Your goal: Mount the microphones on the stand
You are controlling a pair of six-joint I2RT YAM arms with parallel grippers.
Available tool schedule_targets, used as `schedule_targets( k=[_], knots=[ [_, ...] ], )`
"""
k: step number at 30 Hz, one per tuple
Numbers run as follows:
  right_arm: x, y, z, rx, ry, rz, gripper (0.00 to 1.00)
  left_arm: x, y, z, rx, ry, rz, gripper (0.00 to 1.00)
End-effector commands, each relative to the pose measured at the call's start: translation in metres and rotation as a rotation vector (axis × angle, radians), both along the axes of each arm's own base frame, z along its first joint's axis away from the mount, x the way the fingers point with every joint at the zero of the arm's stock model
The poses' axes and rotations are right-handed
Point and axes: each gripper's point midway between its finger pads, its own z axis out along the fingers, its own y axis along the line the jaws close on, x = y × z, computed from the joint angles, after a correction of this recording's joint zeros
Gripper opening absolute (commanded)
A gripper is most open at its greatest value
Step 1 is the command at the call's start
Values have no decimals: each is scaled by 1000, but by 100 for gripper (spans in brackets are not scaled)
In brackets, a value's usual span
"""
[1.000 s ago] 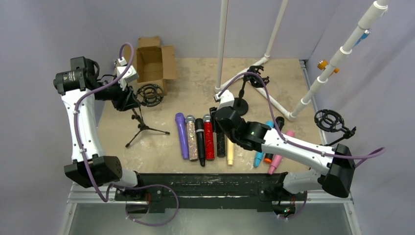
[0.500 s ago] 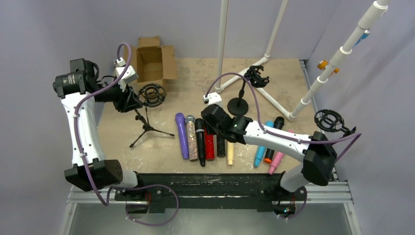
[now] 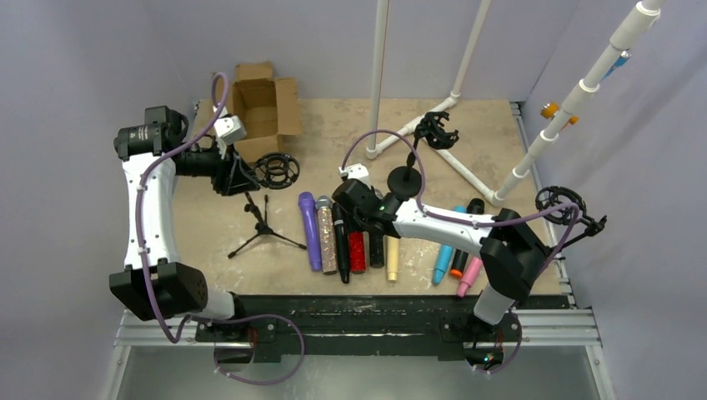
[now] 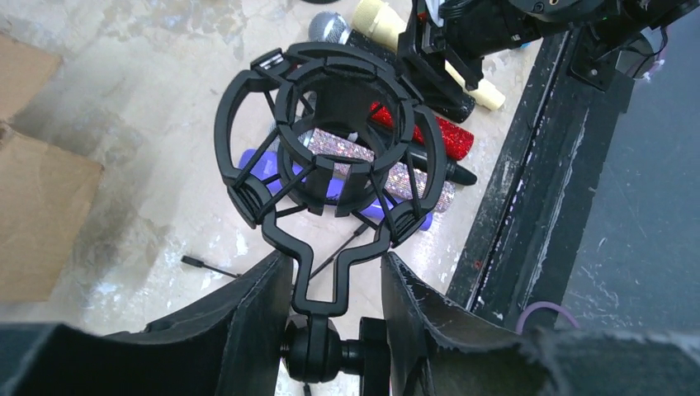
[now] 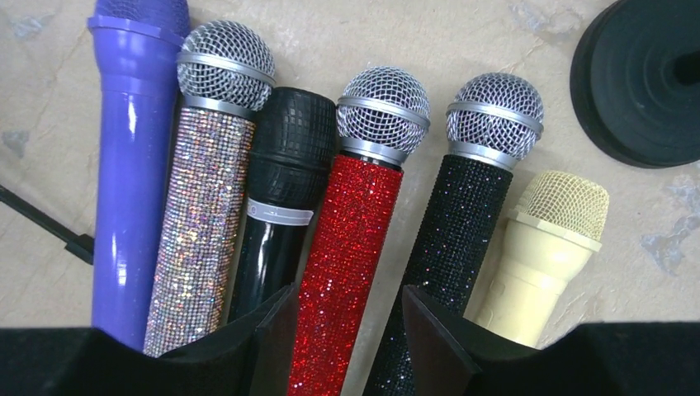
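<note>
A row of microphones lies on the table: purple (image 3: 309, 229), silver glitter (image 3: 327, 237), black (image 3: 341, 242), red glitter (image 3: 357, 250), black glitter (image 3: 376, 250) and cream (image 3: 392, 260). Further right lie light blue (image 3: 446, 250) and pink (image 3: 471, 275) ones. My right gripper (image 5: 349, 301) is open low over the row, its fingers on either side of the red glitter microphone (image 5: 355, 231), with a gap on its right. My left gripper (image 4: 334, 264) is part open around the swivel joint under the black ring mount (image 4: 330, 68) of the tripod stand (image 3: 263, 227).
An open cardboard box (image 3: 265, 104) stands at the back left. A second stand with a round base (image 3: 405, 179) is just behind the row, among white pipe legs (image 3: 379, 75). Another ring mount (image 3: 557, 204) sits at the right edge. A black rail (image 3: 358, 312) runs along the front.
My right arm came down over the red glitter microphone, and its jaws widened. My left arm carried the stand's top to the right, and the tripod shifted with it.
</note>
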Motion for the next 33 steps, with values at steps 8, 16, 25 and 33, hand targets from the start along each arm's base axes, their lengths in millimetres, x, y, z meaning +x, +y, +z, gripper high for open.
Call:
schedule_targets(
  k=[8, 16, 25, 33],
  knots=[
    [14, 9, -27, 11, 31, -39, 55, -33, -9, -2, 1, 163, 30, 99],
    [18, 14, -40, 15, 35, -48, 55, -26, 5, 14, 90, 92, 169, 100],
    [22, 11, -66, -17, 54, -73, 53, -26, 19, 34, 126, 13, 358, 100],
    [25, 13, -53, 23, 37, -88, 41, -31, 17, 24, 119, 64, 350, 100]
  ],
)
